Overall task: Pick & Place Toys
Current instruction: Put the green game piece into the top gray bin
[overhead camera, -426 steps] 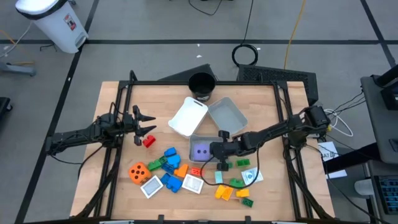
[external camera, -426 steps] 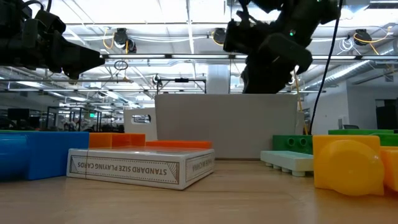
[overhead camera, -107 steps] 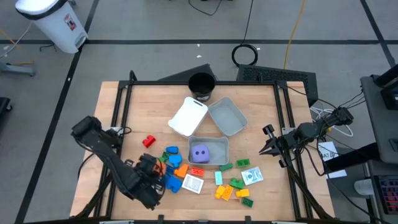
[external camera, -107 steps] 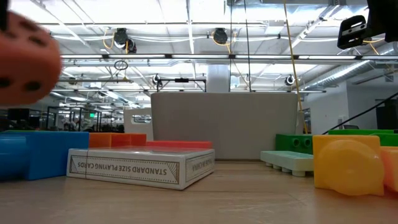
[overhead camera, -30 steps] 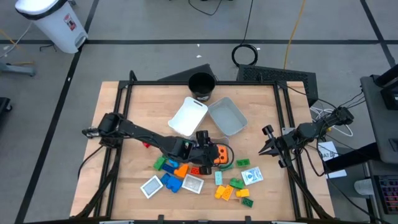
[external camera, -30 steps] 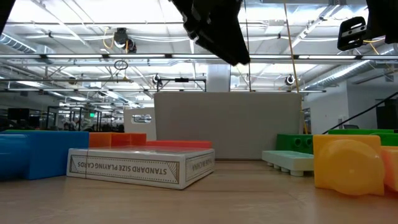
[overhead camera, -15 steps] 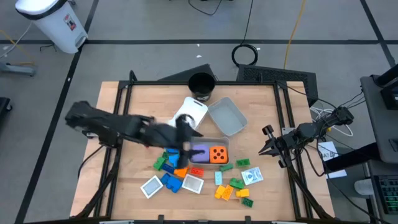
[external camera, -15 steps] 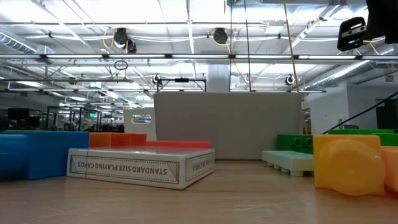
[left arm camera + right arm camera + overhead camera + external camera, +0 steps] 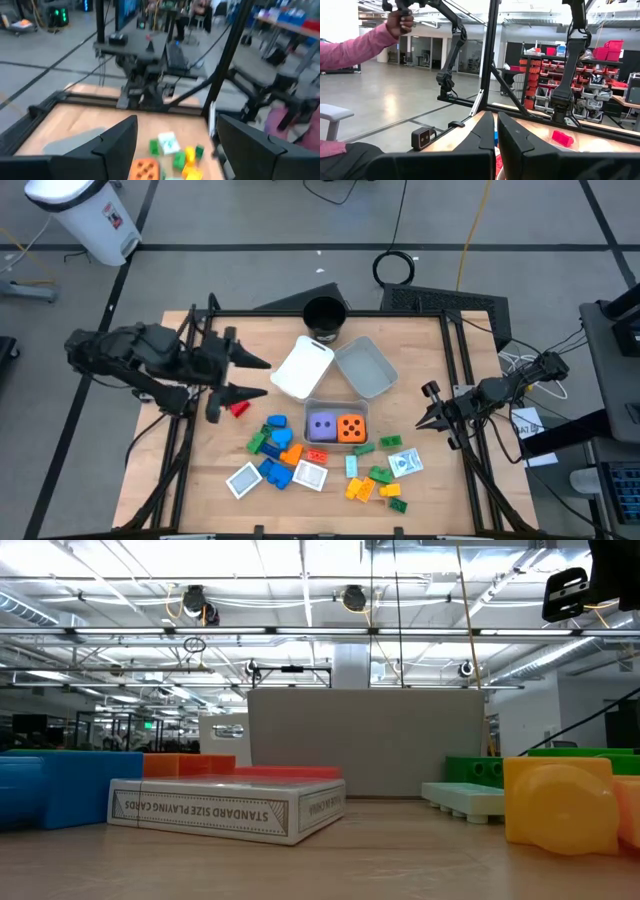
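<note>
High view: left gripper (image 9: 252, 377) hanging open and empty over the table's left half, fingers pointing right. Red block (image 9: 238, 408) lying just on the near side of the fingertips, likely the next pick, closer to the left arm than to the right one; long axis too small to tell. Other blocks (image 9: 272, 438) in a heap nearer and further right, with white tiles (image 9: 243, 479) at the near edge. Purple die (image 9: 322, 426) and orange die (image 9: 350, 428) already side by side in the grey tray (image 9: 336, 405).

Right gripper (image 9: 433, 416) waiting at the right edge, fingers closed on nothing.

Left wrist view gives the orange die between the open fingers (image 9: 117, 145) but not the red block. Low view shows none of the left arm, but does show near blocks.
</note>
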`<state>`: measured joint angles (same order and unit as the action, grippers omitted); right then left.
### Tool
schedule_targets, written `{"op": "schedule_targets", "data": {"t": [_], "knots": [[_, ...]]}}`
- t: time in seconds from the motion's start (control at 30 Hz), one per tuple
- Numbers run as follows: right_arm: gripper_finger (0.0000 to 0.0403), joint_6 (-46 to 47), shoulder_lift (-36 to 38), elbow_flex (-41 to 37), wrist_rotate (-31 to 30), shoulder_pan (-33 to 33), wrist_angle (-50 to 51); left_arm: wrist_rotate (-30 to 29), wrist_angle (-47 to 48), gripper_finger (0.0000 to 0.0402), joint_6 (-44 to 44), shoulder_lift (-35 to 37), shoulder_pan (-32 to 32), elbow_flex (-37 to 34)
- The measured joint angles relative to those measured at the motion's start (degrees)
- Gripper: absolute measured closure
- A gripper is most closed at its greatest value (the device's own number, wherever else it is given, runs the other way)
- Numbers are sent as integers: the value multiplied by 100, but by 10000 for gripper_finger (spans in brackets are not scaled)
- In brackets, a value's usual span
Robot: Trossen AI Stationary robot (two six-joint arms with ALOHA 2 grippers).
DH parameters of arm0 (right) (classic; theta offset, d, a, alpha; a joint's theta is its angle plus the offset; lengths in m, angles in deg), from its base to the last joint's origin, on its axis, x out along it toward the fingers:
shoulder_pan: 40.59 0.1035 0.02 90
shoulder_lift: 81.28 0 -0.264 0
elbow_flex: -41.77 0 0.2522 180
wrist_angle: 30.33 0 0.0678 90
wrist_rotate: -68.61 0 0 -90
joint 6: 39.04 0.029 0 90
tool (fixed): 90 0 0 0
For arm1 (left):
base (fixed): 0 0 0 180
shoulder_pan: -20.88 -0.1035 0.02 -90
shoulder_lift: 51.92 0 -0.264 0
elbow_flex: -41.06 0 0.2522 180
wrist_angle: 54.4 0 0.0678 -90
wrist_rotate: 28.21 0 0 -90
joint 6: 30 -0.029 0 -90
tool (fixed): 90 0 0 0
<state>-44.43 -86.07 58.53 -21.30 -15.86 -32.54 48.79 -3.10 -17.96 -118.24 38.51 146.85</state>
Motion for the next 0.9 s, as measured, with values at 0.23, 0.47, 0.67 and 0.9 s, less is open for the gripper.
{"op": "schedule_targets", "data": {"t": [0.23, 0.47, 0.67, 0.9], "knots": [[403, 2, 0, 0, 0, 0, 0, -731, -299, 123, -387, 297, 10, -1154], [403, 0, 0, 0, 0, 0, -1, -347, -2401, 123, -764, 1254, -388, -3573], [403, 0, 2, 0, 0, 0, -2, 48, -4392, 123, -643, 2340, -1000, -5983], [403, 1, 2, 0, 0, 0, -2, 101, -5900, 123, -245, 3365, -1529, -7908]]}}
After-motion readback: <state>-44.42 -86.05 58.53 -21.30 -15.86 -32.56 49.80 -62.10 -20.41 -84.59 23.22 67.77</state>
